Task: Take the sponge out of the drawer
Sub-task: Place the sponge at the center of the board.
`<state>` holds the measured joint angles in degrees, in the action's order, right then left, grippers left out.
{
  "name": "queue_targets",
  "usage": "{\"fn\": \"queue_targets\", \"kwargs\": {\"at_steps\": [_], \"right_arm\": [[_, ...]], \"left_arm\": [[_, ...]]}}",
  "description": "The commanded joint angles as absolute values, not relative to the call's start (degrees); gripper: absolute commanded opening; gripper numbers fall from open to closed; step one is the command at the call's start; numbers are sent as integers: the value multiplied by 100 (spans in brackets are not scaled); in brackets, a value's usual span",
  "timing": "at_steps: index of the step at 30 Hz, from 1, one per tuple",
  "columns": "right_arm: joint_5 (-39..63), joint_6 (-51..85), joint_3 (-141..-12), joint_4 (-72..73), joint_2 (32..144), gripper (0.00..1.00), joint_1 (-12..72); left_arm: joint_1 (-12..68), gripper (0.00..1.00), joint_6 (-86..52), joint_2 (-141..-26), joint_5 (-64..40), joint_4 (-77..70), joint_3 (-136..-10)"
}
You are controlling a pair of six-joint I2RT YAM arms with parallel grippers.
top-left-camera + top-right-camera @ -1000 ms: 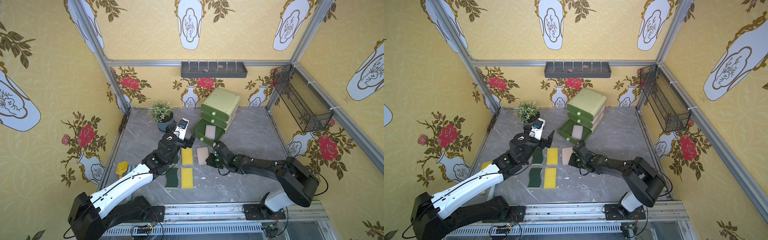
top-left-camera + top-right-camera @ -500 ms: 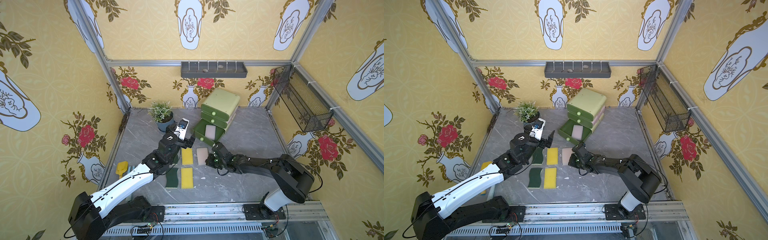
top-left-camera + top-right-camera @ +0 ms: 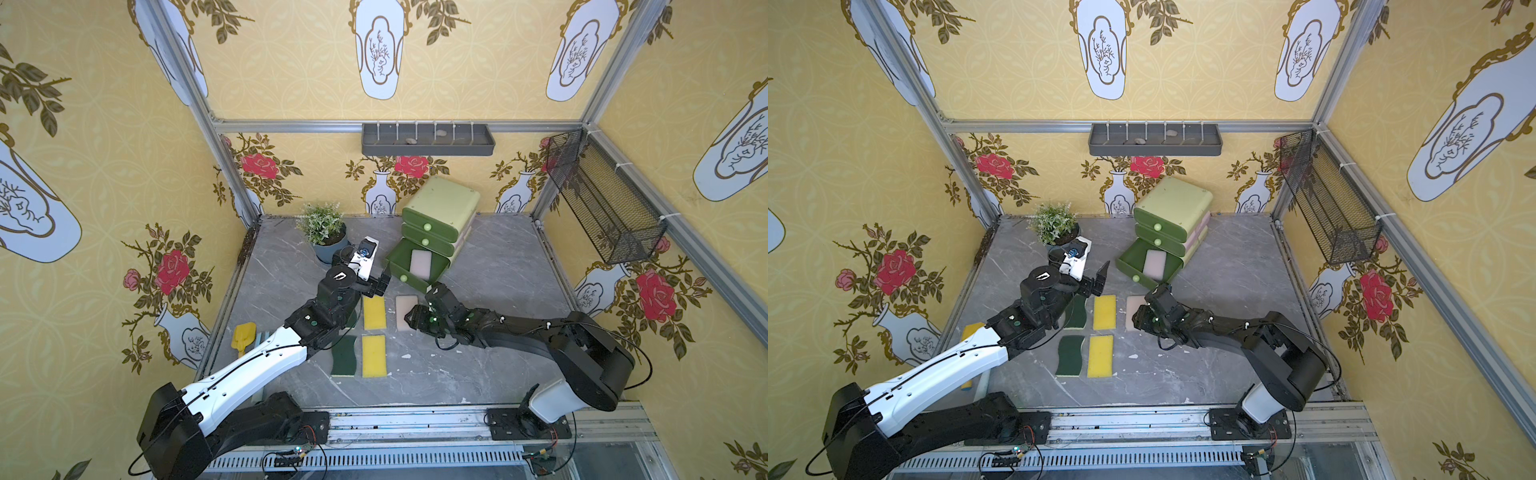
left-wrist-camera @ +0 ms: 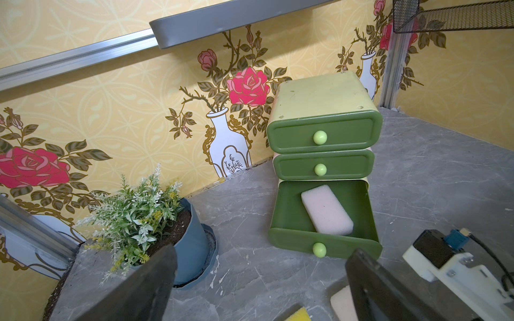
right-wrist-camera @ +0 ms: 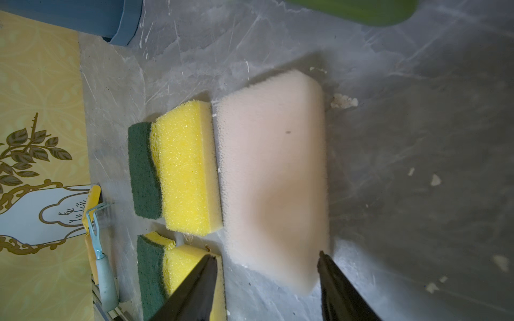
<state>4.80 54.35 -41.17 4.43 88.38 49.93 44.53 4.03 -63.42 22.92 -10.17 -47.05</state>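
Pink sponge (image 3: 422, 264) lying in the open bottom drawer (image 3: 409, 279) in both top views; a second pink sponge (image 3: 403, 311) lies on the table (image 3: 498, 291) at the right gripper (image 3: 412, 320). Left wrist: left gripper (image 4: 262, 258) jaws wide apart, empty, facing the drawer. Right wrist: jaws parted, flanking the second pink sponge's end, beside a yellow sponge (image 5: 189, 166).

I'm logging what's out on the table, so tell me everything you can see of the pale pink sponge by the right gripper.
The pale pink sponge is a one-colour rectangular block of fine-pored foam with rounded corners and one dark speck. It lies flat on the grey table, in front of the open bottom drawer, beside a yellow sponge with a narrow gap between. The right gripper sits at one short end, jaws open either side; contact is unclear.
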Motion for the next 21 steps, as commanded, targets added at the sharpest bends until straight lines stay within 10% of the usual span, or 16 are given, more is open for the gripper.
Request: {"fn": "queue_targets", "kwargs": {"at_steps": [1,21], "right_arm": [[377,5324,-4205,226,8722,67,4970],[698,4447,-5197,-216,8404,76,3482]], "left_arm": [[4447,100,396,-6371,2329,-1195,-4649],[4447,100,404,-6389,2329,-1208,-4643]]}}
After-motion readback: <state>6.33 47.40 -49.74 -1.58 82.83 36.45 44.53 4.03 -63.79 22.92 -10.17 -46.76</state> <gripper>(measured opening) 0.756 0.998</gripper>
